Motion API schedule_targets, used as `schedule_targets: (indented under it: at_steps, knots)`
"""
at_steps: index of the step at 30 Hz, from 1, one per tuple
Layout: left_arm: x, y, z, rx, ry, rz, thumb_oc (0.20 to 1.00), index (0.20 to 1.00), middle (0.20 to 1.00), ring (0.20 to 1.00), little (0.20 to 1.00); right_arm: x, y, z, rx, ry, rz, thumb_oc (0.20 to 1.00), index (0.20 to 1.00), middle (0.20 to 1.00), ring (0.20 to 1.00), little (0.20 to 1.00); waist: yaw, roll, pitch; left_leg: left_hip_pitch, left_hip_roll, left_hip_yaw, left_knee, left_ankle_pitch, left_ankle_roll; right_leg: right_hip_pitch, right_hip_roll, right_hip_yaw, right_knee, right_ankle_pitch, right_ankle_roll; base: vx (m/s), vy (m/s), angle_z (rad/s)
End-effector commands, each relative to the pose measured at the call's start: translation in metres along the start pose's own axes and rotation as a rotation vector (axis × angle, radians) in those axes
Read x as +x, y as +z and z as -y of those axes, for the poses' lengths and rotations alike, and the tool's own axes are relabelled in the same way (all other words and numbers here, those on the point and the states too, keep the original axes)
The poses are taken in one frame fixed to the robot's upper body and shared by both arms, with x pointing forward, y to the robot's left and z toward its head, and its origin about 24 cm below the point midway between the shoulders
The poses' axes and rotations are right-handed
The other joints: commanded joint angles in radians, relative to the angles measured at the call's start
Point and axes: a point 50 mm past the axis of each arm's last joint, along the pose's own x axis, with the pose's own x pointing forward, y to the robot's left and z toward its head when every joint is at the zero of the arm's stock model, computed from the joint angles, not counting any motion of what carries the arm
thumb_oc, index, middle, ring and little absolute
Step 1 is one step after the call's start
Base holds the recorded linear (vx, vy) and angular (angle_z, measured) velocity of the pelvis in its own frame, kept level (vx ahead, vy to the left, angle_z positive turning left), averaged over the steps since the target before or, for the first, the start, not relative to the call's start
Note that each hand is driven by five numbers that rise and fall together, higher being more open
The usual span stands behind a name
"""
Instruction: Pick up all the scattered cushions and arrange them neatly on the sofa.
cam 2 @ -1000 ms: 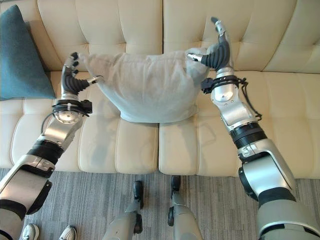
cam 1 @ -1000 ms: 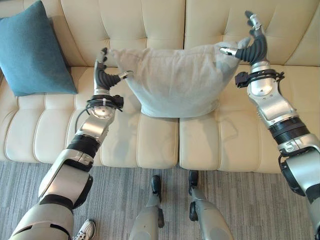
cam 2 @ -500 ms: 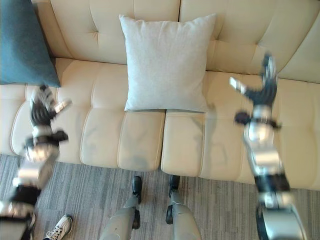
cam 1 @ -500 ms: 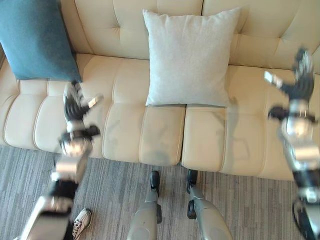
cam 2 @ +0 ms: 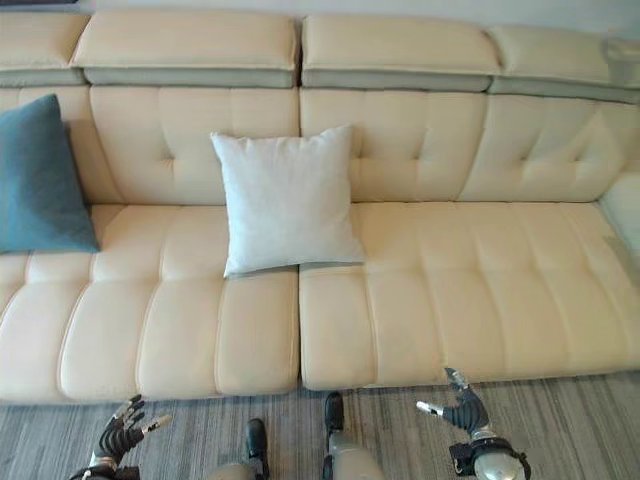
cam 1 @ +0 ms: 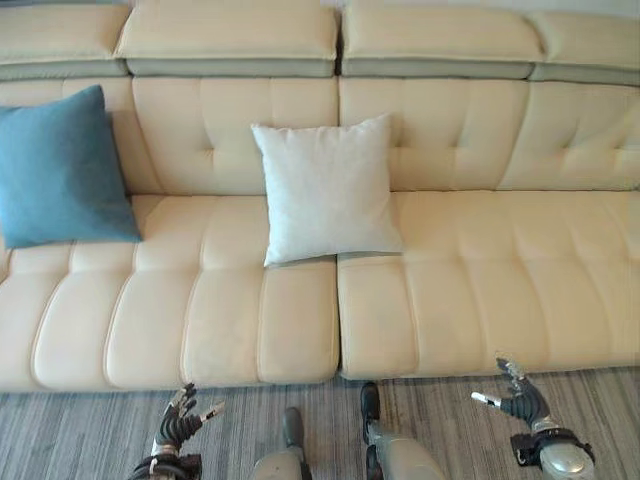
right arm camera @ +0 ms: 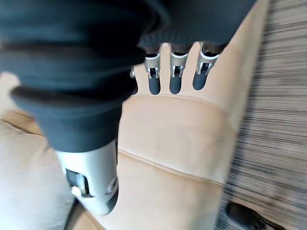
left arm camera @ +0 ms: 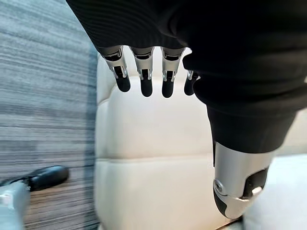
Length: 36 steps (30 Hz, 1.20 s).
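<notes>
My left hand (cam 1: pixel 180 425) sits low at the near edge of what I see, over the grey striped carpet (cam 1: pixel 90 430) in front of the sofa (cam 1: pixel 480 290), palm turned inward toward the other hand. Its fingers (left arm camera: pixel 143 76) are spread and nearly straight, thumb (left arm camera: pixel 237 184) held apart, and they hold nothing and touch nothing; past them I see only the front of a cream seat cushion. On the sofa, the blue cushion (cam 1: pixel 60 170) leans upright against the backrest at the far left end. The light grey cushion (cam 1: pixel 325 190) stands near the middle, tilted slightly, its back against the tufted backrest and its lower edge resting on the seat just above the seam between two seat sections. The two cushions are well apart, with bare seat between them. My right hand (cam 2: pixel 465 410) is low on the right, also over the carpet just before the sofa's front edge, wrist down and fingers (right arm camera: pixel 175 76) pointing up and loosely extended, thumb (right arm camera: pixel 93 184) out to the side. It grips nothing, and it touches nothing either.
</notes>
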Motion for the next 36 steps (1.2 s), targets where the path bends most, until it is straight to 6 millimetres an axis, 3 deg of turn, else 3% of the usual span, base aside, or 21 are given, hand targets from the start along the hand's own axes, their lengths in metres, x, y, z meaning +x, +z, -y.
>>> schedule_targets:
  at_steps: [1, 3, 4, 5, 6, 7, 10, 12, 14, 16, 18, 19, 20, 22, 23, 29, 33, 34, 36]
  knots:
    - [0.015, 0.037, -0.008, 0.079, 0.025, 0.134, 1.0, 1.0, 1.0, 1.0, 1.0, 0.016, 0.032, -0.003, 0.012, -0.011, 0.115, 1.0, 1.0, 1.0, 1.0, 1.0, 0.005, 0.02, 0.011, -0.005, 0.006, -0.007, 0.035, -0.062, -0.007, -0.024, -0.058, -0.065, 0.154, -0.049, 0.119, -0.37, -0.046, -0.56]
    - [0.019, 0.05, -0.008, 0.112, 0.021, 0.176, 1.0, 1.0, 1.0, 1.0, 1.0, 0.016, 0.03, -0.009, 0.029, 0.0, 0.112, 1.0, 1.0, 1.0, 1.0, 1.0, 0.02, 0.033, 0.027, -0.025, 0.032, -0.005, 0.041, -0.034, 0.0, -0.008, -0.069, -0.099, 0.308, -0.118, 0.101, -0.45, -0.034, -0.37]
    - [0.019, 0.053, -0.009, 0.124, 0.019, 0.186, 1.0, 1.0, 1.0, 1.0, 1.0, 0.016, 0.029, -0.01, 0.026, 0.004, 0.106, 1.0, 1.0, 1.0, 1.0, 1.0, 0.024, 0.043, 0.024, -0.039, 0.042, -0.008, 0.04, -0.019, 0.002, -0.009, -0.065, -0.094, 0.403, -0.145, 0.086, -0.26, -0.006, -0.02]
    - [0.019, 0.053, -0.009, 0.124, 0.019, 0.186, 1.0, 1.0, 1.0, 1.0, 1.0, 0.016, 0.029, -0.01, 0.026, 0.004, 0.106, 1.0, 1.0, 1.0, 1.0, 1.0, 0.024, 0.043, 0.023, -0.04, 0.042, -0.008, 0.041, -0.019, 0.002, -0.01, -0.065, -0.093, 0.403, -0.145, 0.085, -0.33, -0.06, 0.16]
    - [0.02, 0.056, -0.008, 0.146, 0.014, 0.199, 1.0, 1.0, 1.0, 1.0, 1.0, 0.015, 0.023, -0.012, 0.024, 0.008, 0.086, 1.0, 1.0, 1.0, 1.0, 1.0, 0.033, 0.051, 0.014, -0.058, 0.043, -0.026, 0.03, 0.007, 0.0, 0.015, -0.045, -0.07, 0.519, -0.172, 0.079, -0.27, -0.102, 0.08]
    - [0.02, 0.055, -0.007, 0.149, 0.015, 0.195, 1.0, 1.0, 1.0, 1.0, 1.0, 0.014, 0.022, -0.012, 0.025, 0.005, 0.08, 1.0, 1.0, 1.0, 1.0, 1.0, 0.04, 0.048, 0.007, -0.067, 0.035, -0.034, 0.026, 0.019, -0.005, 0.047, -0.035, -0.063, 0.536, -0.182, 0.078, -0.36, -0.181, 0.24]
    - [0.024, 0.058, 0.004, 0.139, 0.002, 0.204, 1.0, 1.0, 1.0, 1.0, 1.0, 0.017, 0.023, -0.012, 0.037, -0.012, 0.078, 1.0, 1.0, 1.0, 1.0, 1.0, 0.069, 0.044, -0.007, -0.154, 0.035, -0.058, 0.032, 0.074, -0.034, 0.16, 0.015, -0.072, 0.348, -0.326, 0.019, -0.26, -0.18, 0.33]
    - [0.026, 0.057, 0.012, 0.116, -0.003, 0.197, 1.0, 1.0, 1.0, 1.0, 1.0, 0.02, 0.031, -0.006, 0.033, -0.034, 0.104, 1.0, 1.0, 1.0, 1.0, 1.0, 0.074, 0.057, -0.004, -0.212, 0.047, -0.053, 0.023, 0.125, -0.059, 0.171, 0.054, -0.054, 0.229, -0.349, -0.011, -0.36, -0.183, 0.16]
    - [0.026, 0.056, 0.018, 0.106, -0.007, 0.192, 1.0, 1.0, 1.0, 1.0, 1.0, 0.021, 0.035, 0.001, 0.017, -0.057, 0.112, 1.0, 1.0, 1.0, 1.0, 1.0, 0.072, 0.078, 0.016, -0.248, 0.055, -0.071, 0.026, 0.16, -0.091, 0.164, 0.073, -0.056, 0.18, -0.329, -0.024, -0.38, -0.105, 0.26]
    - [0.027, 0.057, 0.025, 0.102, -0.028, 0.199, 1.0, 1.0, 1.0, 1.0, 1.0, 0.023, 0.037, 0.008, 0.006, -0.079, 0.114, 1.0, 1.0, 1.0, 1.0, 1.0, 0.063, 0.081, 0.046, -0.264, 0.034, -0.107, 0.066, 0.129, -0.1, 0.137, 0.06, -0.068, 0.171, -0.302, -0.025, -0.4, -0.006, 0.08]
    - [0.025, 0.055, 0.028, 0.114, -0.05, 0.196, 1.0, 1.0, 1.0, 1.0, 1.0, 0.021, 0.037, 0.011, 0.023, -0.083, 0.12, 1.0, 1.0, 1.0, 1.0, 1.0, 0.042, 0.066, 0.048, -0.252, 0.006, -0.145, 0.145, 0.055, -0.077, 0.112, 0.032, -0.07, 0.146, -0.257, -0.013, -0.34, 0.011, -0.07]
    - [0.025, 0.056, 0.027, 0.114, -0.052, 0.202, 1.0, 1.0, 1.0, 1.0, 1.0, 0.021, 0.038, 0.011, 0.029, -0.08, 0.12, 1.0, 1.0, 1.0, 1.0, 1.0, 0.037, 0.051, 0.051, -0.242, -0.007, -0.179, 0.209, -0.001, -0.066, 0.095, 0.016, -0.059, 0.143, -0.232, -0.01, -0.31, 0.034, -0.14]
    - [0.023, 0.057, 0.029, 0.095, -0.06, 0.207, 1.0, 1.0, 1.0, 1.0, 1.0, 0.021, 0.039, 0.01, 0.03, -0.072, 0.129, 1.0, 1.0, 1.0, 1.0, 1.0, 0.03, 0.031, 0.06, -0.213, -0.044, -0.253, 0.308, -0.097, -0.06, 0.069, 0.003, -0.027, 0.139, -0.205, -0.01, -0.23, 0.025, -0.15]
    - [0.023, 0.057, 0.032, 0.088, -0.068, 0.21, 1.0, 1.0, 1.0, 1.0, 1.0, 0.021, 0.041, 0.009, 0.03, -0.067, 0.134, 1.0, 1.0, 1.0, 1.0, 1.0, 0.026, 0.028, 0.063, -0.198, -0.051, -0.277, 0.324, -0.122, -0.057, 0.061, 0.006, -0.009, 0.136, -0.198, -0.009, -0.1, 0.081, -0.5]
    - [0.023, 0.057, 0.038, 0.109, -0.09, 0.209, 1.0, 1.0, 1.0, 1.0, 1.0, 0.021, 0.037, 0.007, 0.038, -0.068, 0.122, 1.0, 1.0, 1.0, 1.0, 1.0, 0.005, 0.044, 0.044, -0.15, -0.04, -0.284, 0.245, -0.122, -0.043, 0.049, 0.02, 0.006, 0.134, -0.195, -0.001, -0.04, 0.145, -0.62]
    - [0.026, 0.067, 0.036, 0.178, -0.107, 0.238, 1.0, 1.0, 1.0, 1.0, 1.0, 0.019, 0.036, 0.005, 0.106, -0.068, 0.122, 1.0, 1.0, 1.0, 1.0, 1.0, -0.036, 0.031, 0.022, -0.108, -0.036, -0.223, 0.191, -0.125, -0.02, 0.021, 0.03, 0.063, 0.14, -0.166, 0.012, 0.0, 0.091, -0.59]
    - [0.027, 0.079, 0.035, 0.176, -0.098, 0.276, 1.0, 1.0, 1.0, 1.0, 1.0, 0.025, 0.049, -0.004, 0.229, -0.069, 0.157, 1.0, 1.0, 1.0, 1.0, 1.0, -0.042, 0.022, 0.037, -0.078, -0.02, -0.131, 0.179, -0.144, 0.002, -0.028, 0.052, 0.114, 0.189, -0.15, 0.034, -0.04, 0.102, -0.86]
    - [0.028, 0.083, 0.035, 0.178, -0.098, 0.289, 1.0, 1.0, 1.0, 1.0, 1.0, 0.026, 0.052, -0.006, 0.241, -0.067, 0.165, 1.0, 1.0, 1.0, 1.0, 1.0, -0.039, 0.017, 0.037, -0.069, -0.013, -0.096, 0.171, -0.142, 0.005, -0.042, 0.05, 0.107, 0.2, -0.14, 0.043, -0.04, 0.047, -1.46]
    - [0.028, 0.089, 0.033, 0.174, -0.085, 0.309, 1.0, 1.0, 1.0, 1.0, 1.0, 0.027, 0.057, -0.011, 0.266, -0.062, 0.179, 1.0, 1.0, 1.0, 1.0, 1.0, -0.028, 0.017, 0.041, -0.046, 0.013, -0.026, 0.15, -0.14, 0.006, -0.069, 0.019, -0.007, 0.226, -0.139, 0.047, -0.04, -0.042, -2.04]
